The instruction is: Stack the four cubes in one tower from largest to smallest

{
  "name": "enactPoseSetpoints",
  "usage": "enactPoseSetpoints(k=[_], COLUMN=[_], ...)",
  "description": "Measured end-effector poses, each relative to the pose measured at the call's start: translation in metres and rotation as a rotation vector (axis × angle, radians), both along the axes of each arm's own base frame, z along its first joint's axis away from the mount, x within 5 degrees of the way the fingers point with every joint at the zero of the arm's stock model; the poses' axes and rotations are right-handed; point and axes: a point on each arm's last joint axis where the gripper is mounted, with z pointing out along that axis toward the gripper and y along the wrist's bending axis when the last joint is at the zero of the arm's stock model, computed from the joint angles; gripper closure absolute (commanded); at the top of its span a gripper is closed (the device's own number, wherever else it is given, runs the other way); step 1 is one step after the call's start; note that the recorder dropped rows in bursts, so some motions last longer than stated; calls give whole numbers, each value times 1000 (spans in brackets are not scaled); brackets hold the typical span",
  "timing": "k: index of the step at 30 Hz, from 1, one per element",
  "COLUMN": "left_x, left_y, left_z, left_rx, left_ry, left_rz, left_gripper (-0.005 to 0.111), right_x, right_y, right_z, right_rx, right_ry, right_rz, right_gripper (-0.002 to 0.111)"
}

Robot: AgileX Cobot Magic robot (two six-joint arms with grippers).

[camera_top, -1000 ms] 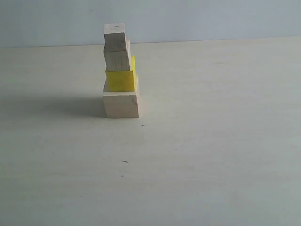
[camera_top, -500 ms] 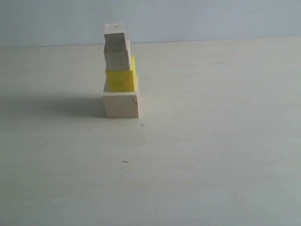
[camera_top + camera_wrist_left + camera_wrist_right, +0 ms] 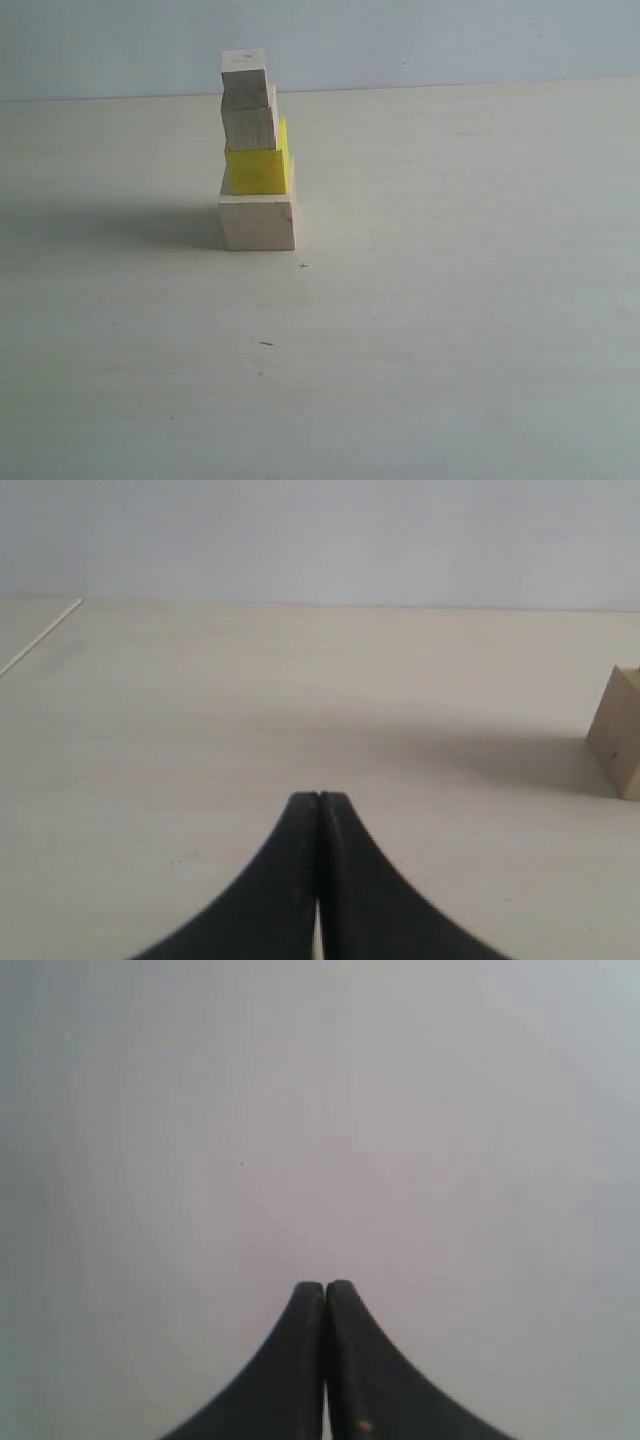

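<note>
The tower stands on the table in the exterior view, left of centre. Its base is the large pale wood cube (image 3: 258,222). On it sits the yellow cube (image 3: 258,168), then the medium pale wood cube (image 3: 249,126), then the small pale wood cube (image 3: 245,76) on top. Neither gripper shows in the exterior view. In the left wrist view my left gripper (image 3: 318,798) is shut and empty, low over the table, and the large cube's corner (image 3: 620,735) shows at the frame edge. My right gripper (image 3: 325,1286) is shut and empty, facing a plain pale surface.
The pale table (image 3: 450,300) stretches wide around the tower, with its far edge against a light grey wall (image 3: 450,40). A few tiny dark specks (image 3: 266,343) lie on the table in front of the tower. A table seam (image 3: 40,637) shows in the left wrist view.
</note>
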Motion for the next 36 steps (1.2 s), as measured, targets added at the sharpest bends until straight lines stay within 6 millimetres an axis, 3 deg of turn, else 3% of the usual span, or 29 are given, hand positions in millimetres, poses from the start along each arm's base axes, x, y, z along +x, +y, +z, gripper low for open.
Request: enactPoseSetpoints(k=[5,36], left_x=[3,3], left_y=[0,0], left_z=[-17,-18], left_rx=[-23,-31], left_ry=[3,7], left_rz=[6,6], left_gripper=[107,107], right_x=[0,0], right_y=[0,0], right_z=[0,0], right_rx=[0,0], right_ry=[0,0], right_rz=[0,0], right_gripper=[108,108])
